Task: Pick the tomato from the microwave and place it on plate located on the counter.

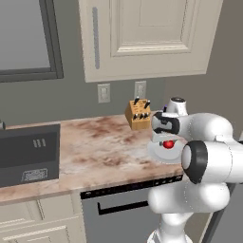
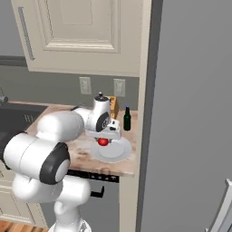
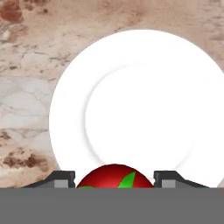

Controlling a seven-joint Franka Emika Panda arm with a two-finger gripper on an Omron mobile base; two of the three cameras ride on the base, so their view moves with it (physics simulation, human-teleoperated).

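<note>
Fingers (image 3: pixel 114 181) were clenched on the tomato (image 3: pixel 114 176), one dark tip at each flank of the fruit. The tomato was round, with no long axis to speak of. Its green stem leaves faced the hand camera, back up along the fingers rather than toward the table (image 3: pixel 26 87).

Beyond the fingertips, straight ahead of them, lay the plate (image 3: pixel 140 109), white with a shallow rim, flat on the mottled beige table. In the left base view the tomato (image 1: pixel 168 144) hung just above the plate (image 1: pixel 156 152), under the hand. Whether it touched the plate could not be told. The right base view showed the same, the tomato (image 2: pixel 103 142) over the near-left part of the plate (image 2: pixel 115 152).

Past the fingers, toward the wall, stood a knife block (image 1: pixel 138 114) and a dark green bottle (image 2: pixel 127 118).
</note>
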